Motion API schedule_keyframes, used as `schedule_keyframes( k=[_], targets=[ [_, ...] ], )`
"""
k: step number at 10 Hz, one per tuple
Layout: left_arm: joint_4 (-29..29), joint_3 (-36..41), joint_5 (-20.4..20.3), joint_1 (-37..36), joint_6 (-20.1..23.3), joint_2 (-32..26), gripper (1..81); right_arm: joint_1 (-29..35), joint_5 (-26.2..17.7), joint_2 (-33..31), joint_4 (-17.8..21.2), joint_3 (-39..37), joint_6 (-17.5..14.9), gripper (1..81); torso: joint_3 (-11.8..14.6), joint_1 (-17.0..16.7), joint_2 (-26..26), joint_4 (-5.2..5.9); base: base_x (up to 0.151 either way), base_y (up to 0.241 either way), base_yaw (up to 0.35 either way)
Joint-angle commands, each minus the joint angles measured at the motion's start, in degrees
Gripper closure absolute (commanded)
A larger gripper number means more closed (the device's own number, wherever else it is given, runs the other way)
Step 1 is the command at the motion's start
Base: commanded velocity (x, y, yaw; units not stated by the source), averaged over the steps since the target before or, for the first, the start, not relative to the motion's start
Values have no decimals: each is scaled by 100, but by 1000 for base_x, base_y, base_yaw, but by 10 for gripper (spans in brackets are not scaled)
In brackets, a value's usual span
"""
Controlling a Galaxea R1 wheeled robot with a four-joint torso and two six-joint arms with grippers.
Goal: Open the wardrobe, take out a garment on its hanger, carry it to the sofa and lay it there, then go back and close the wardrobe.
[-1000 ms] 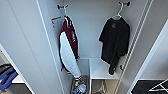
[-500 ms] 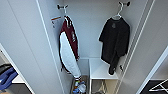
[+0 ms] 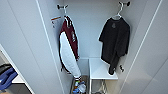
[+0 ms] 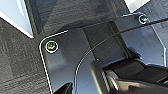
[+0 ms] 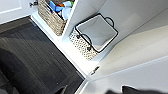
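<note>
wardrobe (image 3: 27, 45), white, both doors standing open, interior exposed; top and lower edges cut off in the head view. garment (image 3: 115, 42), one, black short-sleeved top, hanging long on the right side of the interior, its lowest fold dangling in front of a white shelf (image 3: 101, 70); print at the chest too blurred to read. hanger (image 3: 119, 13), one, thin white, hook caught on a dark peg at the upper right; its shoulders mostly hidden under the fabric. jacket (image 3: 68, 47), one, maroon with white sleeve, hanging on the left side from its own peg, well apart from the black top; an orange-marked label beside it is illegible. at the wardrobe floor, baskets, two: a woven basket (image 5: 51, 16) with blue and other coloured items, cut off at the edge, and a patterned basket (image 5: 93, 36) with dark handles and pale lining, nothing visible inside, under the shelf. floor (image 5: 32, 52), dark carpet. a blue object (image 3: 7, 77) at the far left, partly hidden by the door, cannot be identified. grippers: the left and right fingers are both parted; nothing is seen held or touched by either.
</note>
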Motion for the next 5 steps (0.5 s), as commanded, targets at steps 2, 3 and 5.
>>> schedule_keyframes(
  k=[2, 3, 5],
  targets=[
    [56, -5, 210, -295, 24, -24, 10, 372, -458, -54, 560, 765, 855, 10, 0, 0, 0, 0, 0, 0, 0],
    [13, -5, 201, -295, 24, -24, 10, 337, -1198, -288, 629, 1479, 1543, 10, 0, 0, 0, 0, 0, 0, 0],
    [-23, 4, -149, -268, -28, -24, 10, 144, -1855, -878, 639, 2713, 2461, 10, 0, 0, 0, 0, 0, 0, 0]
  ],
)
